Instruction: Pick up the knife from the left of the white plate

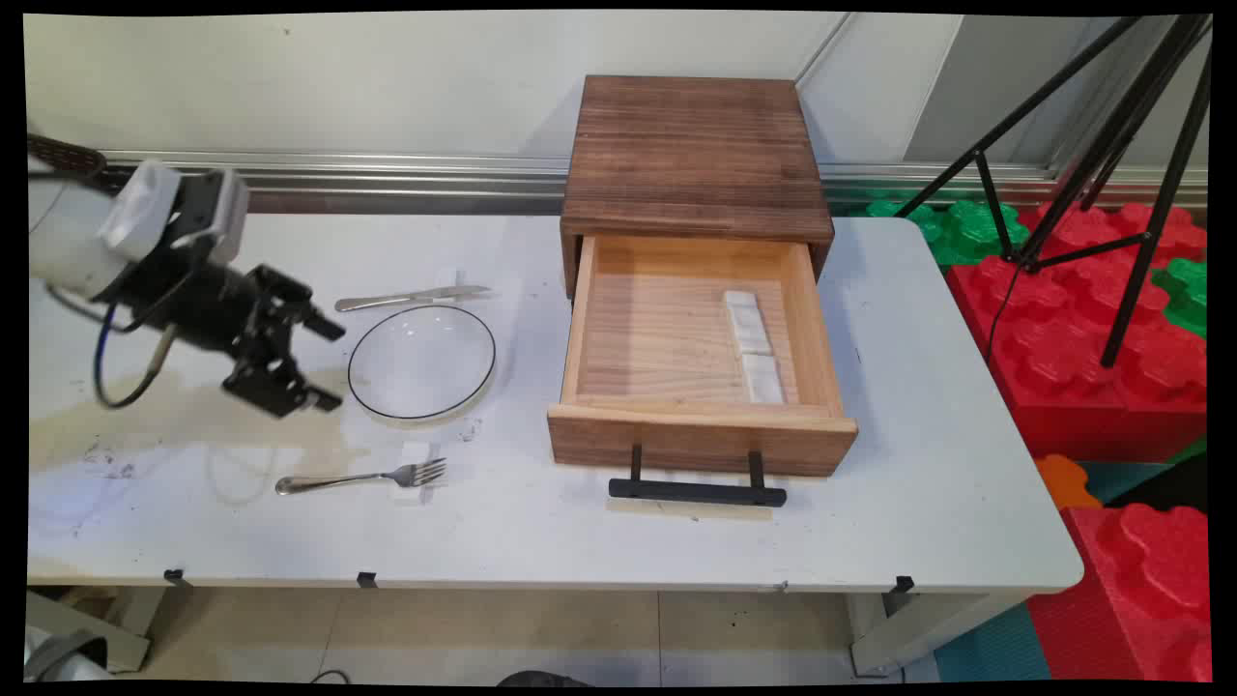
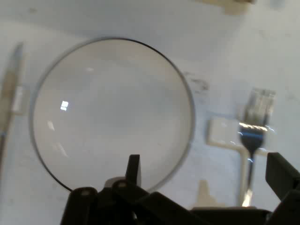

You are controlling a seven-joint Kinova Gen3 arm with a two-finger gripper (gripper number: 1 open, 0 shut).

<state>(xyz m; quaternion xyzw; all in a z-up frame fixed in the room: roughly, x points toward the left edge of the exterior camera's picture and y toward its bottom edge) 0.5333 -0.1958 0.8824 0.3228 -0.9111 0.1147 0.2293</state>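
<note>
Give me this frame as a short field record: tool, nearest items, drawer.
tool: black two-finger tool, open, above the table left of the plate
nearest: round white plate with a dark rim, nothing on it
knife: silver table knife, flat on the table behind the plate
fork: silver fork, flat on the table in front of the plate, tines on a small white pad
drawer: light wooden drawer with a black bar handle, pulled open from the dark wooden box
drawer contents: white strips on the floor at its right side
surface: white table

White plate [image 1: 421, 363] with a thin black rim on the white table [image 1: 899, 406]; right of the plate, a dark brown wood-grain box [image 1: 692, 155], its drawer [image 1: 698, 338] pale striped wood with a black handle [image 1: 696, 490].
</note>
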